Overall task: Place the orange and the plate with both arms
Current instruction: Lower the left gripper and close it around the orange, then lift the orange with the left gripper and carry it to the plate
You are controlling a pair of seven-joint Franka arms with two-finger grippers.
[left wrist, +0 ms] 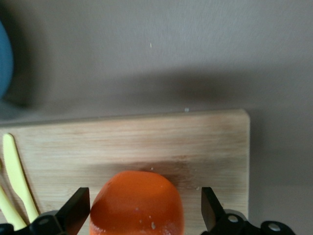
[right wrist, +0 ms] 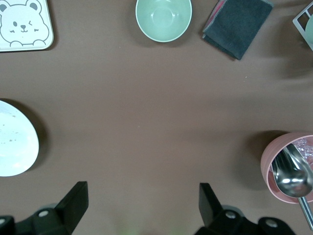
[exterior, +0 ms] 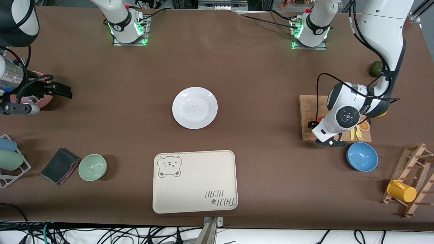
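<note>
Your left tool [left wrist: 142, 215] is low over the wooden cutting board [exterior: 308, 112] at the left arm's end of the counter [exterior: 257, 78], fingers spread wide w/ the orange [left wrist: 137, 203] sitting between them. You can see a gap on each side in the left wrist view, so no grip yet. The orange rests on the board, near the board's edge toward the plate; in the front view only a sliver of it [exterior: 320, 119] shows past the arm. Yellow utensils [left wrist: 17, 181] lie on the same board, and a blue bowl [exterior: 362, 156] sits just off the board, nearer the front camera.

Your right tool [right wrist: 142, 210] hangs over bare counter at the right arm's end, also wide, holding nothing; that arm waits. A pink bowl [right wrist: 288, 166] w/ a metal spoon [right wrist: 293, 178] is just beside it.

The plate [exterior: 195, 107] sits mid-counter, well apart from both tools. The bear-printed tray [exterior: 195, 181] lies nearer the front camera than the plate.
</note>
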